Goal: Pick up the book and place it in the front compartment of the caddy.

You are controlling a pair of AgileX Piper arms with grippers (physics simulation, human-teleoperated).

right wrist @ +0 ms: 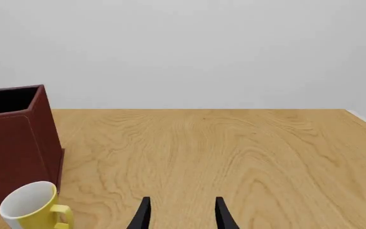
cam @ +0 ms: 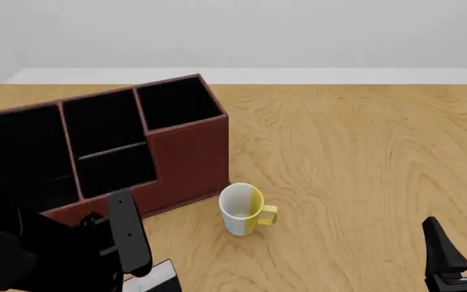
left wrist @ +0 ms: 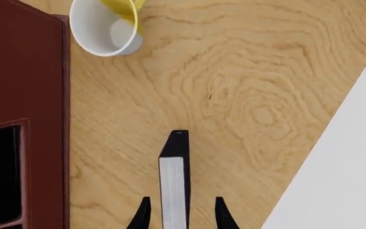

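Over the pale wood tabletop (cam: 363, 158) the left gripper (left wrist: 180, 214) has its fingers open on either side of the book (left wrist: 173, 181), which should be kept edge-down and carried squarely above the caddy (cam: 185, 155)'s front cell.

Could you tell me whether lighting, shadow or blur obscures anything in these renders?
Front view: sharp, flat light; the caddy cells' black lining hides their depth. Left wrist view: the book is crisp, with hardly any shadow. Right wrist view: even light, mug clear.

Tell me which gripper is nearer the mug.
Left. The left gripper, straddling the book, sits just beside the mug; the right gripper hangs far off toward the table's right side.
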